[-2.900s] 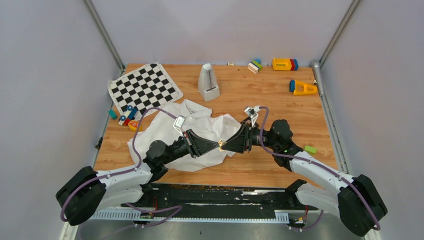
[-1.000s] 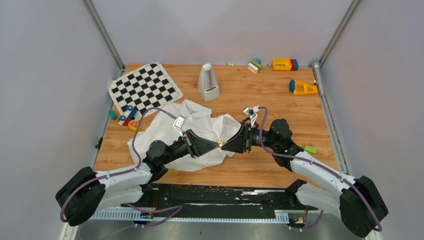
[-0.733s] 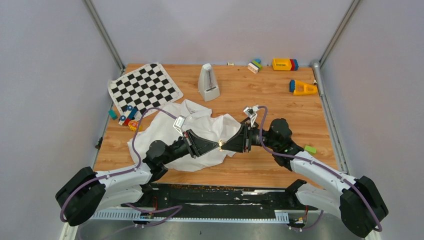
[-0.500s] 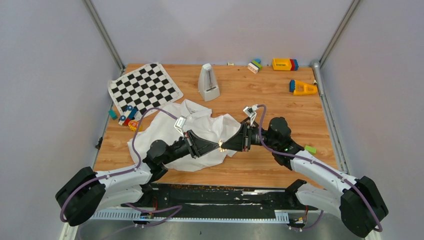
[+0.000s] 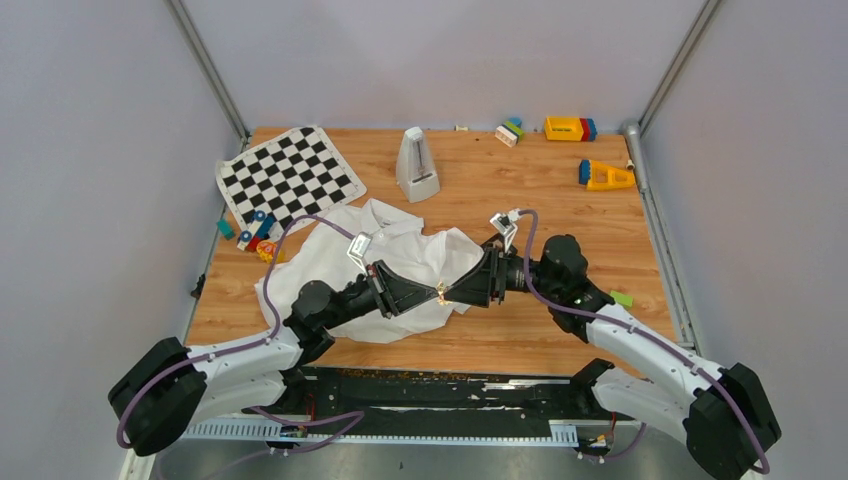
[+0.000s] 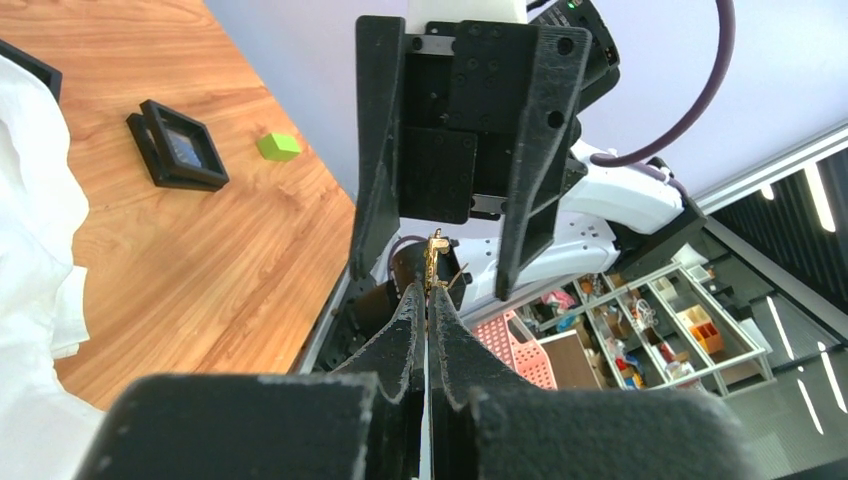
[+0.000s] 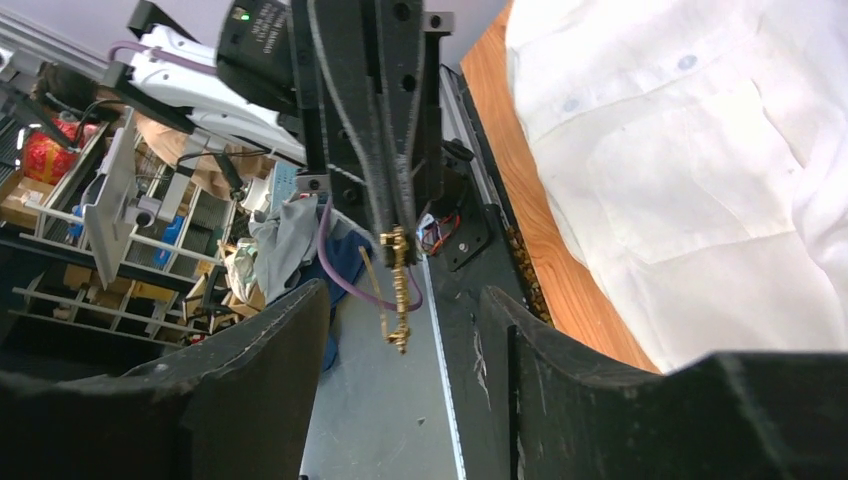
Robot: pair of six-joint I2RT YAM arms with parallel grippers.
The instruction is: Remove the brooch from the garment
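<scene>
The brooch [image 5: 440, 292] is a tiny gold ornament, held in the air over the front edge of the white garment [image 5: 330, 260]. My left gripper [image 5: 433, 293] is shut on it. In the left wrist view the brooch [image 6: 434, 260] sticks out past the closed fingertips of the left gripper [image 6: 427, 292]. My right gripper [image 5: 452, 292] faces the left one tip to tip and is open. In the right wrist view the brooch [image 7: 398, 290] hangs between the spread fingers of the right gripper [image 7: 402, 297], touching neither. The garment [image 7: 700, 150] lies crumpled on the table.
A chequered mat [image 5: 290, 175] lies at the back left, with small coloured pieces [image 5: 255, 235] beside it. A white wedge-shaped object [image 5: 417, 165] stands behind the garment. Coloured blocks [image 5: 570, 128] and a yellow wedge [image 5: 606, 176] are at the back right. A green block [image 5: 621, 298] and a black square box [image 6: 180, 150] lie right.
The right arm has shifted slightly to the right. The two grippers stay tip to tip with the brooch still in the left one.
</scene>
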